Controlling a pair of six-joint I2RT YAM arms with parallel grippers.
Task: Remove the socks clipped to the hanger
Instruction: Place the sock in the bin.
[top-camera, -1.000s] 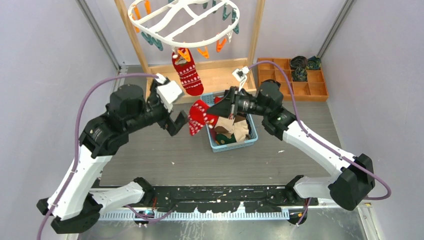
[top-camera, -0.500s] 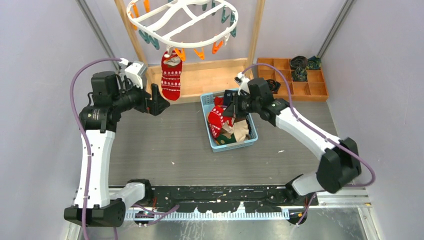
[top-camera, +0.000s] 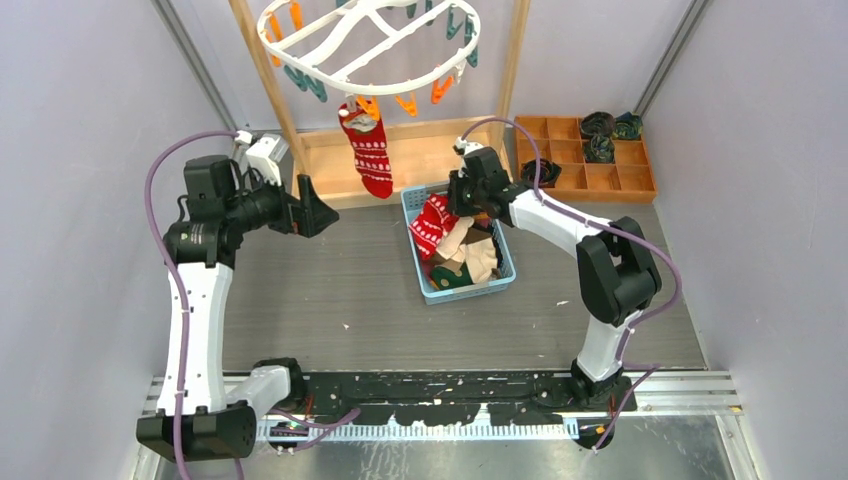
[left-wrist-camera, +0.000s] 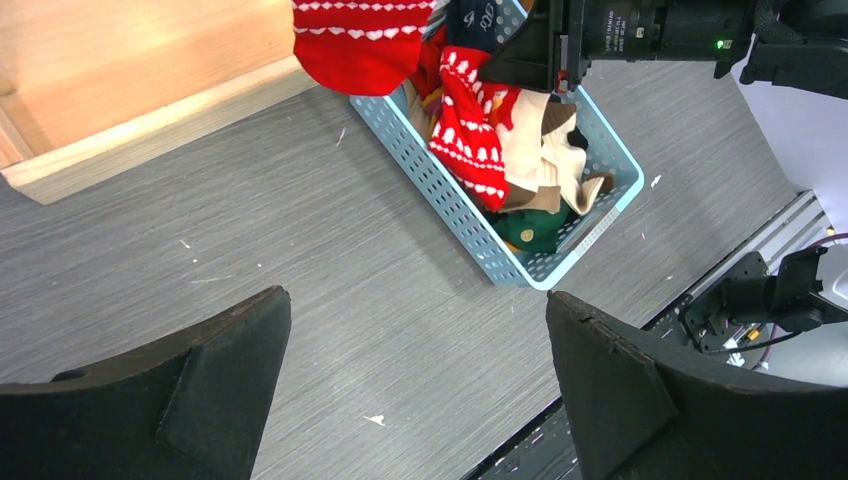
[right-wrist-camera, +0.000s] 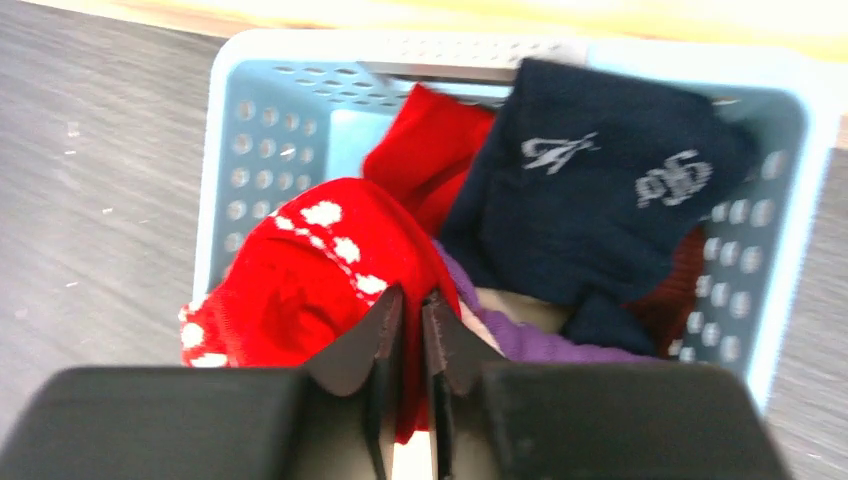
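Comparing with a second ago: the right gripper (right-wrist-camera: 412, 295) had carried the patterned red sock (right-wrist-camera: 300, 270) from mid-air beside the left gripper (top-camera: 320, 200) across to the blue basket (top-camera: 470, 288). That sock now lay in the basket's left half, bulging over the left wall, beside a navy sock (right-wrist-camera: 600, 200) and other loose ones. The right jaws stood almost together with only a thin slit, and red fabric showed in and below it. I could not tell whether they still pinched the sock or had just let go. I judged this sock as good as delivered. Meanwhile the left arm had withdrawn from the centre to the left side of the table. The left gripper was spread wide and empty, held high, its fingers pointing right toward the hanging red sock (top-camera: 372, 160), near it but apart. That sock hung toe-down from an orange clip (top-camera: 368, 105) on the front rim of the white hanger (top-camera: 408, 84), above the base of the wooden rack (top-camera: 430, 150). The other clips looked bare as far as the top view showed, so by my reading the task was one sock short of done. The right arm's elbow was folded sharply upward, its forearm reaching back and left, its wrist tipped down over the basket's far rim. The left arm's upper link was near vertical and its forearm roughly level.
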